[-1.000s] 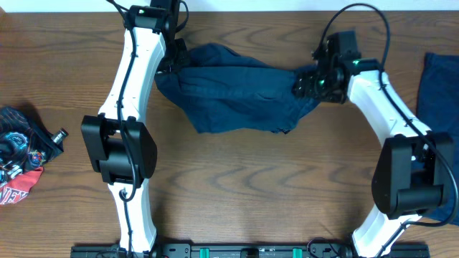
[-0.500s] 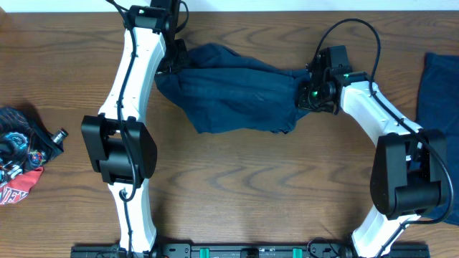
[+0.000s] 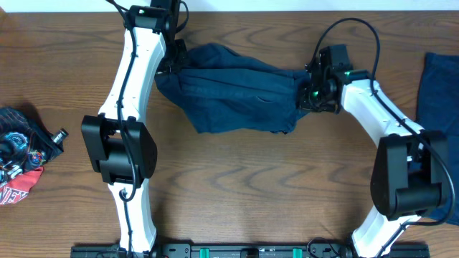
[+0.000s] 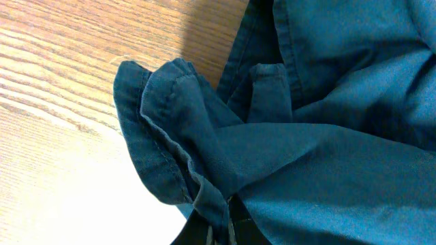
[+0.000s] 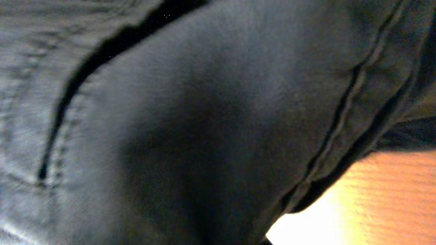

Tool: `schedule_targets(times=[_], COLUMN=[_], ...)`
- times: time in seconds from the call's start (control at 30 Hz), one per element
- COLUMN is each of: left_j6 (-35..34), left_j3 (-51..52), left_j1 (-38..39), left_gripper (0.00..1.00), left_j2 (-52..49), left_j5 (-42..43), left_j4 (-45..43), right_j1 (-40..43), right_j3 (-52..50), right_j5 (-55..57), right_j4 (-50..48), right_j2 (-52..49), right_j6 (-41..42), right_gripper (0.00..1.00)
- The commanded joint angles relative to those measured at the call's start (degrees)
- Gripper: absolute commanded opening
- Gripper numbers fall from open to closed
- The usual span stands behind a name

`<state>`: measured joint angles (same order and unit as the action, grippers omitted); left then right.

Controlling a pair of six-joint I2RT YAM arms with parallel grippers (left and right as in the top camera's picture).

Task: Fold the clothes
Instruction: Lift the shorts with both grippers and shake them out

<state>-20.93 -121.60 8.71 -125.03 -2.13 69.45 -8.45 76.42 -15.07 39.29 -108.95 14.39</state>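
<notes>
A dark navy garment of the clothes [image 3: 237,89] lies crumpled on the wooden table, stretched between both arms. My left gripper [image 3: 174,64] is at its upper left corner. In the left wrist view the left gripper [image 4: 221,230] is shut on a bunched fold with a stitched hem [image 4: 170,146]. My right gripper [image 3: 303,93] is pressed onto the garment's right end. In the right wrist view dark fabric [image 5: 204,129] fills the picture and hides the fingers. The gripper is shut there with the cloth's edge in it.
A second navy garment [image 3: 439,86] lies at the table's right edge, partly under the right arm's base. A pile of colourful printed clothes [image 3: 18,161] sits at the left edge. Bare wood [image 3: 244,186] spreads in front of the garment.
The right gripper moved a little left onto the garment's right end and went from open to shut. The left gripper and its corner stayed where they were.
</notes>
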Motion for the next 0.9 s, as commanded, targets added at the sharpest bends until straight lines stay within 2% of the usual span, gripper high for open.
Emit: schedule_targets(times=[0.0,0.17,0.4,0.63,0.87], left_j6=[0.55,0.52,0.57,3.23,3.32], left_j3=[-0.68,-0.68,-0.79,-1.01,-1.01], left_j1=[-0.26,-0.26,-0.26,-0.26,-0.26], left_gripper=[0.06,0.06,0.06,0.06,0.06], left_j2=[2.23,6.8,17.46,30.25,40.24], left_j5=[-1.57,-5.25,-12.39,-12.96,-13.03], left_j4=[0.33,-0.44,-0.79,-0.96,-2.08], right_j1=[1.97,5.42,10.62,13.62,14.78], right_j3=[7.41,22.88,41.03,48.35,54.23], right_j5=[2.6,4.68,6.03,5.7,4.15], right_j4=[3.74,15.93,26.56,32.17,32.22], right_j2=[4.26,5.03,5.03,5.03,5.03], right_j6=[-3.89,-8.07,-11.65,-16.92,-14.6], right_gripper=[0.01,0.01,0.01,0.01,0.01])
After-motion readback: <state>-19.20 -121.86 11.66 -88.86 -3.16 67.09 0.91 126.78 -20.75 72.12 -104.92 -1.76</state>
